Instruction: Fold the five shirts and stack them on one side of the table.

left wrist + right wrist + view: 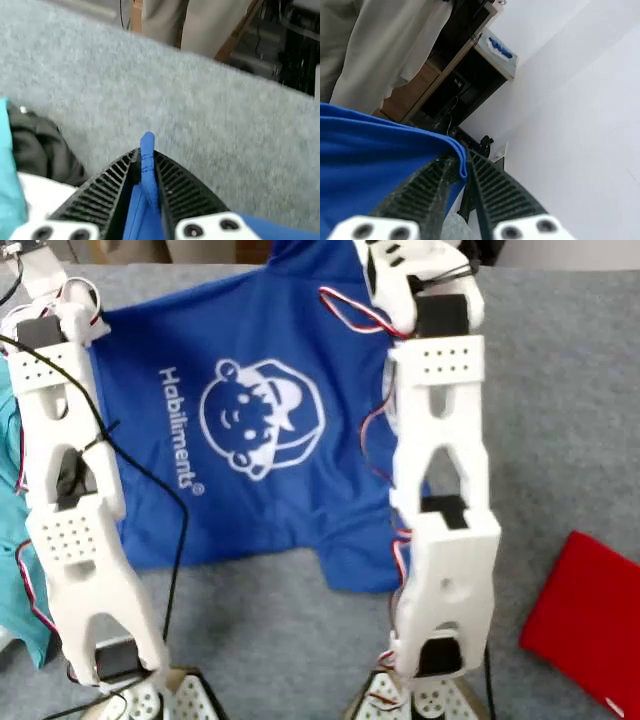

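**Fig. Two-point hold on the blue shirt, read from the near edge of the tabletop outward.**

Nearest me, the two arm bases sit side by side. A red shirt, already folded, lies well apart from them on the right side of the grey tabletop. I take that side to be the stacking place.

Next comes the blue shirt, spread print-up between the arms, with one sleeve pointing toward me. A teal shirt waits unfolded at the left edge, with a dark garment bunched beside it.

Farther out, the left gripper has its ribbed fingers pressed together on a pinch of blue cloth, low over the tabletop. The right gripper has its fingers likewise clamped on a blue edge, but it is raised, so its camera looks past the cloth to the wall.

I judge the paired holds on the far edge are meant to carry that edge back toward me as one straight fold line. With one hand higher than the other, the crease may skew.

From above, the shirt's far edge and the right grip point are cut off and the left gripper partly covers the other grip point, so I cannot tell whether hem or shoulders are held. I can count five garments.
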Controlling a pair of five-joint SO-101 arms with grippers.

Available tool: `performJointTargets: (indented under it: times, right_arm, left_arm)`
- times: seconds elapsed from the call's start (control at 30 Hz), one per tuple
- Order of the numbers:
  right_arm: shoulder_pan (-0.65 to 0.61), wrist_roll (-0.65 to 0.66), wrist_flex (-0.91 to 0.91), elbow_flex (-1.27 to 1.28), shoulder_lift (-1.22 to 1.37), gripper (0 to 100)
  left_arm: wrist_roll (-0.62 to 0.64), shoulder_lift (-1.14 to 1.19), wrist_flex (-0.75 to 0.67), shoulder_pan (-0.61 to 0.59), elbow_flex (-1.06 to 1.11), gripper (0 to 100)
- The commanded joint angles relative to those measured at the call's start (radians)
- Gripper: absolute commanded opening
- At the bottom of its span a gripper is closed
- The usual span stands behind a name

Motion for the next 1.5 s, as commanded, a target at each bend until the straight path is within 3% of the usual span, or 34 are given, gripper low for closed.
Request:
performJointTargets:
  times: [0.0, 0.3, 0.5, 0.83, 1.17, 1.47]
  right_arm:
    - [0.019, -0.005, 0.18, -0.166, -0.007, 0.6]
    - [0.013, 0.138, 0.761, -0.42, -0.002, 0.5]
    - [0.018, 0.141, 0.953, -0.51, -0.001, 0.5]
    - [0.058, 0.16, 0.959, -0.438, -0.041, 0.5]
    - [0.058, 0.132, 0.947, 0.113, -0.352, 0.5]
    - [0.127, 0.14, 0.767, 0.538, -0.443, 0.5]
  left_arm:
    - [0.005, 0.016, 0.147, 0.002, -0.155, 2]
    - [0.003, 0.035, 0.543, -0.005, -0.324, 2]
    - [0.005, 0.036, 0.684, -0.005, -0.333, 2]
    - [-0.044, -0.007, 0.684, -0.026, 0.032, 2]
    - [-0.095, -0.176, 0.681, -0.032, 0.27, 2]
    - [-0.187, -0.318, 0.582, -0.017, 0.635, 2]
